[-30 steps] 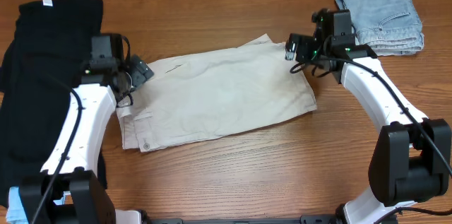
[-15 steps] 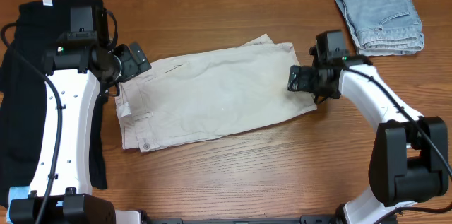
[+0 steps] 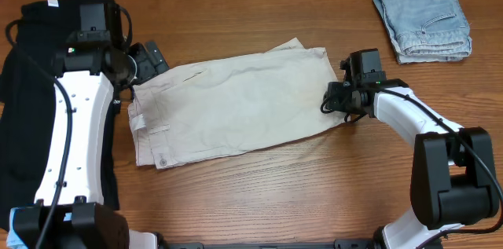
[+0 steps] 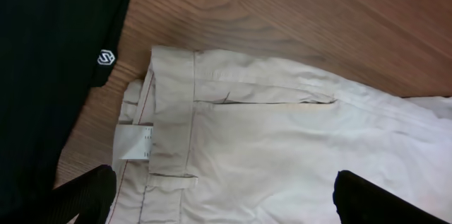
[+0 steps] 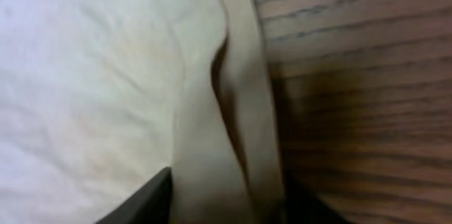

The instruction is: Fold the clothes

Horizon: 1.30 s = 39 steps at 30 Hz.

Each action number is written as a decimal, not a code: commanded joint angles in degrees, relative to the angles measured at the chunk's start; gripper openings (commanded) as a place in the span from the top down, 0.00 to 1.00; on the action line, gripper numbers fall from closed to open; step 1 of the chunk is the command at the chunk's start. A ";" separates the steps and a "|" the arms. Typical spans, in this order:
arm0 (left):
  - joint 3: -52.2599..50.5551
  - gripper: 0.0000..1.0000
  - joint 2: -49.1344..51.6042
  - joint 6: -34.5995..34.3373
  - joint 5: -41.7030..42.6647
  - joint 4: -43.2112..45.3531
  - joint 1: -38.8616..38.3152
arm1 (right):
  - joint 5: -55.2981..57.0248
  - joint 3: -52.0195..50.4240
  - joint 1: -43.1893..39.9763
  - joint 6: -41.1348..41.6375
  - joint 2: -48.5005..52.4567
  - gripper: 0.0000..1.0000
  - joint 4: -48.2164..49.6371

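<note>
Table (image 3: 259, 194): right fingers (image 3: 330, 104) now down, straddling shorts (image 3: 236, 104) hem.

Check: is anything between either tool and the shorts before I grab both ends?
Nothing visible. The left tool hovers over the waistband end of the shorts, and the right tool straddles the hem edge. The black shirt and jeans lie off to the sides.

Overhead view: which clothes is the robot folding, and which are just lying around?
For the job:
- beige shorts, spread out in the middle

Just lying about:
- black T-shirt, at the left edge
- light-blue denim garment, folded, top right corner
</note>
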 commanded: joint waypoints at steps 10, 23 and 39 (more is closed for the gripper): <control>1.20 0.00 2.97 1.51 0.68 0.59 0.07 | 3.72 1.79 -6.71 15.87 -1.20 0.96 -16.94; 1.07 0.00 2.99 7.61 1.86 -0.61 -1.38 | -8.70 3.32 -22.21 6.25 -6.86 0.66 -26.43; -24.13 0.00 2.99 26.58 18.91 10.97 -2.84 | -10.21 11.02 -20.87 -3.65 -16.24 0.03 -31.19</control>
